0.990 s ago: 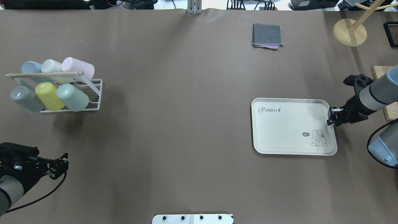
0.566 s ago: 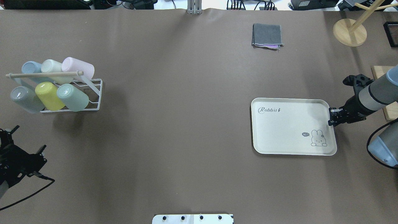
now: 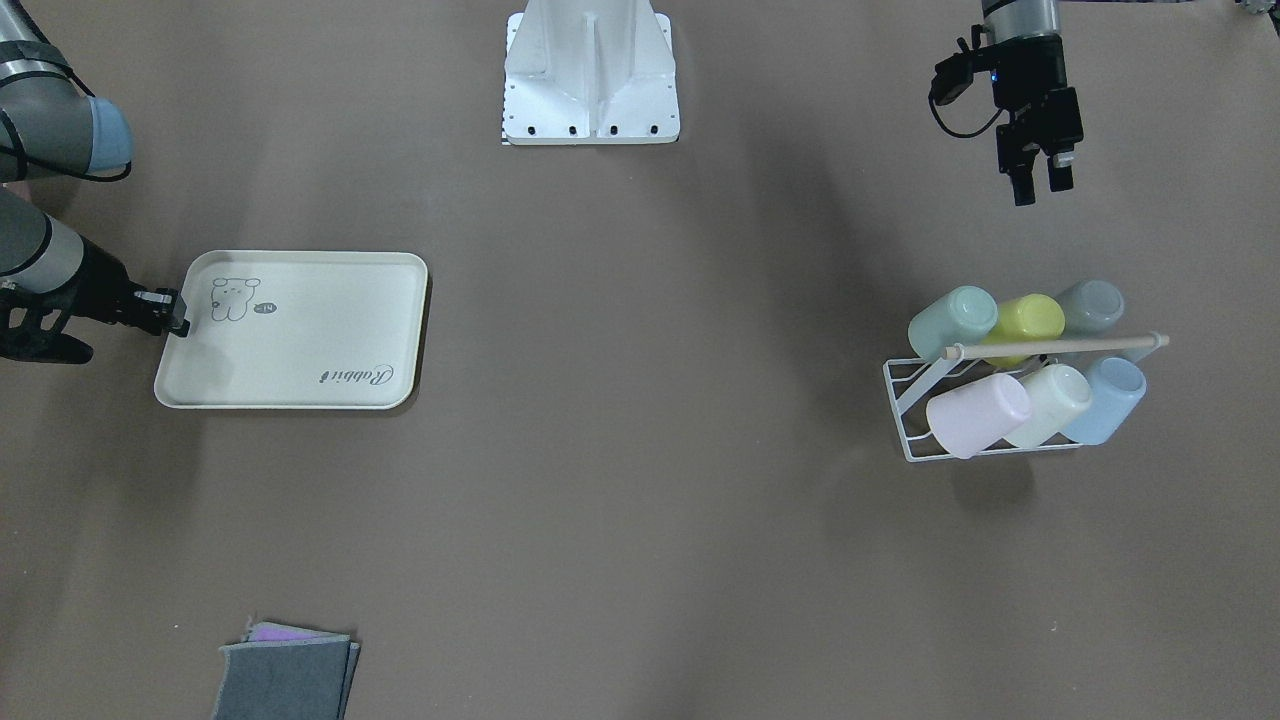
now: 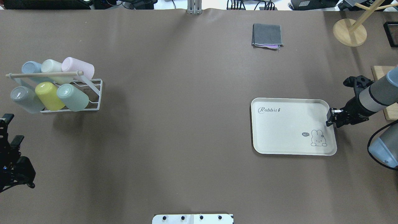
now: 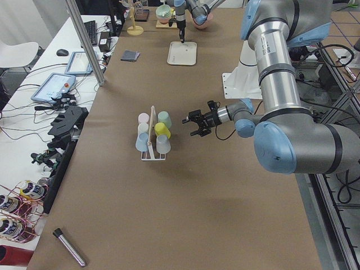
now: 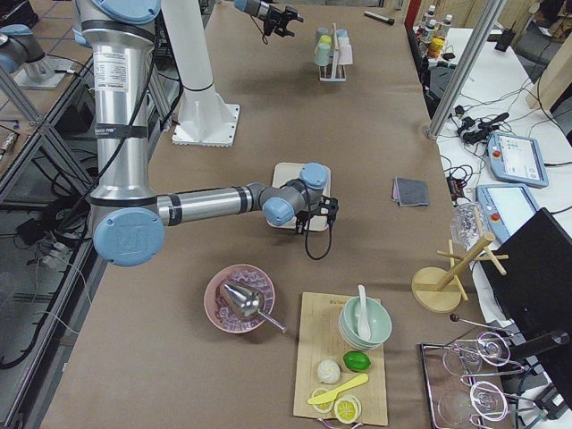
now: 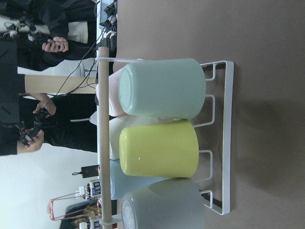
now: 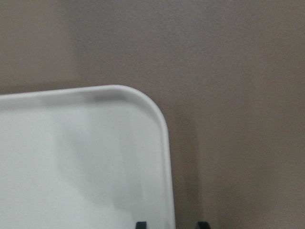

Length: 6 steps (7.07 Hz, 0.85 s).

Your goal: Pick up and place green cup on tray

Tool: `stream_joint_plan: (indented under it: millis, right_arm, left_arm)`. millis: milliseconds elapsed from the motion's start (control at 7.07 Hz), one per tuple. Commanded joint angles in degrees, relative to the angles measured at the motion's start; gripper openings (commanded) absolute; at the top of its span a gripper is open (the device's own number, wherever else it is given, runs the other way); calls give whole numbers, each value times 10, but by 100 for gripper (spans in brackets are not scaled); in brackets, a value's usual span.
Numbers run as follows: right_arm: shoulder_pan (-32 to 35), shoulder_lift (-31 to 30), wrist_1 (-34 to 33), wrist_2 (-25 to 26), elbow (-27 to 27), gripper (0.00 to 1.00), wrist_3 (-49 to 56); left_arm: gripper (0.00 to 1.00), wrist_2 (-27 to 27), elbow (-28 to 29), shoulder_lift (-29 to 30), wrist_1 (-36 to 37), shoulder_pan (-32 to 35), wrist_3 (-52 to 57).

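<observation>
The green cup (image 4: 73, 97) lies tilted on the white wire rack (image 4: 99, 93) at the table's left, the rightmost of the front row beside a yellow cup (image 4: 49, 95). It shows in the left wrist view (image 7: 162, 88) and the front view (image 3: 952, 320). My left gripper (image 3: 1040, 190) is open and empty; it hangs short of the rack and points at it, also seen overhead (image 4: 11, 129). The cream tray (image 4: 286, 130) lies at the right and holds nothing. My right gripper (image 4: 330, 118) is open, low at the tray's right rim (image 8: 167, 143), one fingertip each side.
The rack also holds grey (image 4: 25, 99), blue, cream and pink (image 4: 79, 67) cups under a wooden rod (image 4: 45, 74). A folded grey cloth (image 4: 267, 35) lies at the back. A wooden stand (image 4: 349, 32) and a cutting board (image 4: 381, 72) are at the far right.
My left arm has drawn back to the left edge and turned its gripper from pointing right to pointing at the rack. The right gripper has hardly moved at the tray's rim.
</observation>
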State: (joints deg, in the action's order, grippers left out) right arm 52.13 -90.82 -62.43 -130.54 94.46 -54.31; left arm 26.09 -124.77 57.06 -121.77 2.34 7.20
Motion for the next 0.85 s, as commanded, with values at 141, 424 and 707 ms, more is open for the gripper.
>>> stream_joint_plan:
  millis: [141, 424, 707]
  right_arm:
    - [0, -6, 0, 0, -1, 42, 4]
    - [-2, -4, -1, 0, 0, 23, -1]
    - [-4, -4, 0, 0, 0, 18, -2]
  left_arm:
    - [98, -70, -7, -11, -2, -1, 420]
    - [98, -71, -6, -12, -2, -15, 648]
    - [98, -92, 8, -49, -2, -40, 744]
